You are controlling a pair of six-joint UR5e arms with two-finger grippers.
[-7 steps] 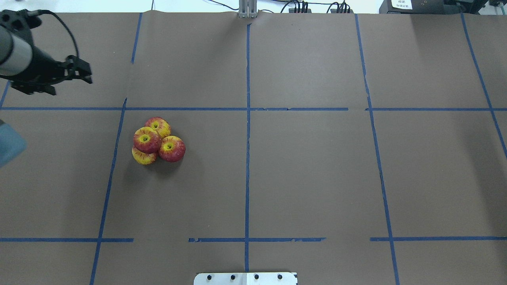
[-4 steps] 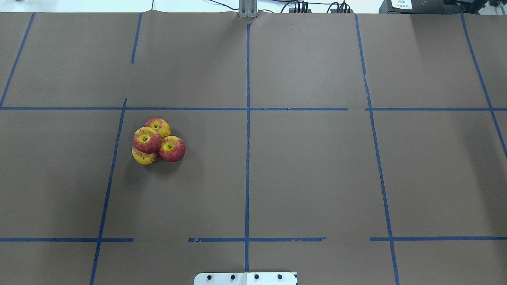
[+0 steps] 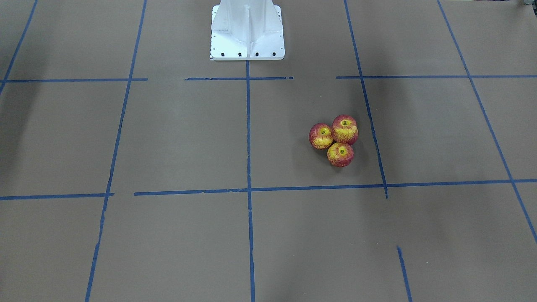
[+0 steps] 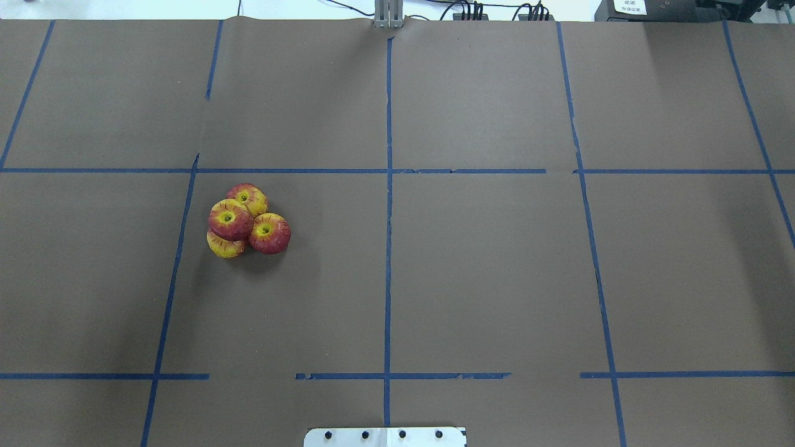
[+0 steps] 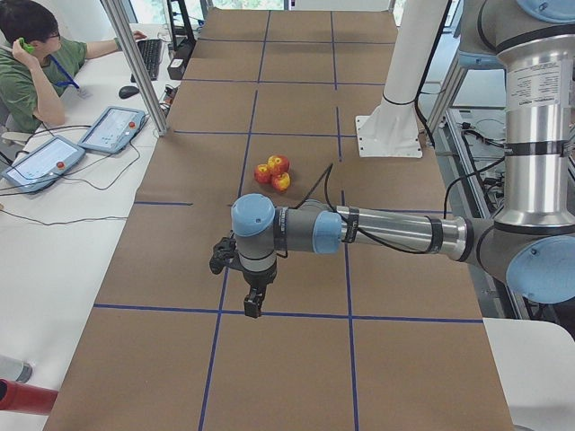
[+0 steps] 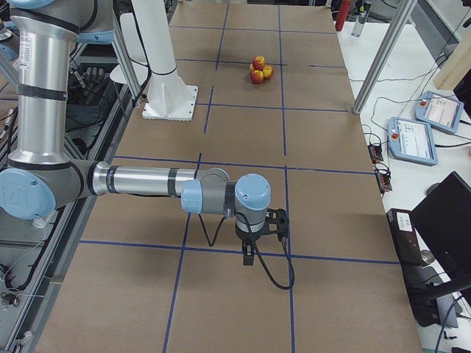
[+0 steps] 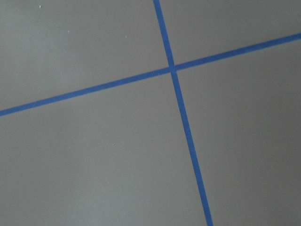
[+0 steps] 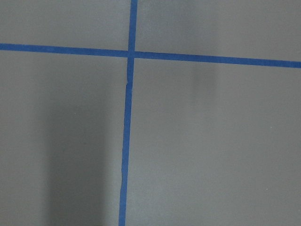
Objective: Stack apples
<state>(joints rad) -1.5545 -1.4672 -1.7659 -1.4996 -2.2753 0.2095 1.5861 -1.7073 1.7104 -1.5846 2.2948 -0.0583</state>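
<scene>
Four red-and-yellow apples (image 4: 248,220) sit in a tight cluster left of the table's middle. One apple (image 4: 230,219) rests on top of the other three. The front-facing view shows three apples (image 3: 340,154); the fourth is hidden behind them. The cluster also shows in the left view (image 5: 272,171) and far off in the right view (image 6: 258,68). My left gripper (image 5: 253,303) hangs over bare table near the left end, far from the apples. My right gripper (image 6: 249,257) hangs near the right end. I cannot tell whether either is open or shut.
Brown paper with blue tape lines (image 4: 388,248) covers the table. The white robot base (image 3: 246,29) stands at the robot's edge. A seated person (image 5: 36,63) and tablets (image 5: 112,128) are on a side table; a teach pendant (image 6: 416,140) lies beyond the other side.
My left arm, at the overhead view's upper left 0.9 s ago, has left that view. The apples have not moved.
</scene>
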